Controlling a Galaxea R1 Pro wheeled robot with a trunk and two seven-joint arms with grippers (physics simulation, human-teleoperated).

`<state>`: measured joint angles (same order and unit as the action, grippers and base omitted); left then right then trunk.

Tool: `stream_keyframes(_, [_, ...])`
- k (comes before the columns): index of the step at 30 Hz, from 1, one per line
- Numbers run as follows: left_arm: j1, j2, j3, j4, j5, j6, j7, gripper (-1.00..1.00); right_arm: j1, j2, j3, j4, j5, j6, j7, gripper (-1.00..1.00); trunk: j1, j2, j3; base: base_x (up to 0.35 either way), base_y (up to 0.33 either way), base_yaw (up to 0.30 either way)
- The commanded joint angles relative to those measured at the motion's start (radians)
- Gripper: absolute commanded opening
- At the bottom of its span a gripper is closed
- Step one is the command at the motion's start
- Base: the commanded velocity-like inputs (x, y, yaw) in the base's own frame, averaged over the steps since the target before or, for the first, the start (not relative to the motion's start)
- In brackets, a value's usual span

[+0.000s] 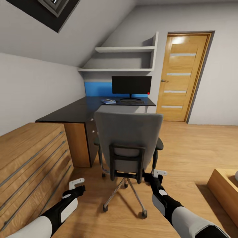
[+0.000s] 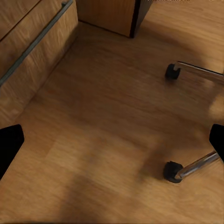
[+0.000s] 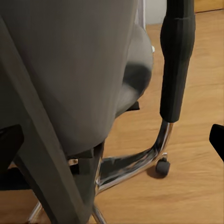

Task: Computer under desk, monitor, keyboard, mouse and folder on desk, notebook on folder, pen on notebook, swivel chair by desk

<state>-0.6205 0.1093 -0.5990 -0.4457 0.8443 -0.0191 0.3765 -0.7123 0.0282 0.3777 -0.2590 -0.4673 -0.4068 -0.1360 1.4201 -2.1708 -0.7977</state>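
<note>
The swivel chair (image 1: 129,132) stands in front of me with its grey back toward me, a short way out from the desk (image 1: 71,112). Its back hides the seat and the folder. On the desk's far end stands the monitor (image 1: 131,85), with the keyboard (image 1: 132,102) just in front of it. A small flat blue-and-white item (image 1: 108,101) lies left of the keyboard. My left gripper (image 1: 76,184) (image 2: 112,144) hangs open over the floor beside the chair's castors (image 2: 172,170). My right gripper (image 1: 158,174) (image 3: 112,144) is open, close behind the chair's back frame and armrest (image 3: 176,60).
A light wood cabinet (image 1: 29,158) stands close on my left. A wooden door (image 1: 180,77) is at the back right, and white shelves (image 1: 125,49) hang above the desk. A bed frame corner (image 1: 224,188) juts in at the right. Wood floor lies open to the right of the chair.
</note>
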Motion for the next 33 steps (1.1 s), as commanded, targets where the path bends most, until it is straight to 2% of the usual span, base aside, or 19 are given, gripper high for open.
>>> stream_keyframes(1, [-0.001,0.001,-0.009,-0.002,0.009,-0.002,0.007,1.00,-0.001,0.000,0.009,0.000,-0.003,-0.003,-0.007,1.00,0.000,0.000,-0.001,0.000,0.000,0.075])
stream_keyframes(8, [-0.001,0.000,-0.017,-0.002,0.009,-0.001,0.007,1.00,-0.002,-0.001,0.008,0.001,-0.003,-0.003,-0.007,1.00,0.000,0.000,0.001,0.000,0.000,-0.033])
stream_keyframes(20, [-0.001,0.000,-0.019,-0.002,0.009,-0.001,0.007,1.00,-0.002,-0.002,0.007,0.001,-0.002,-0.003,-0.007,1.00,0.000,0.000,0.012,0.000,0.000,-0.218])
stream_keyframes(33, [-0.001,0.000,-0.019,-0.002,0.009,0.000,0.007,1.00,-0.001,-0.001,0.008,0.001,-0.002,-0.004,-0.005,1.00,0.000,0.000,0.013,-0.107,0.113,-0.020])
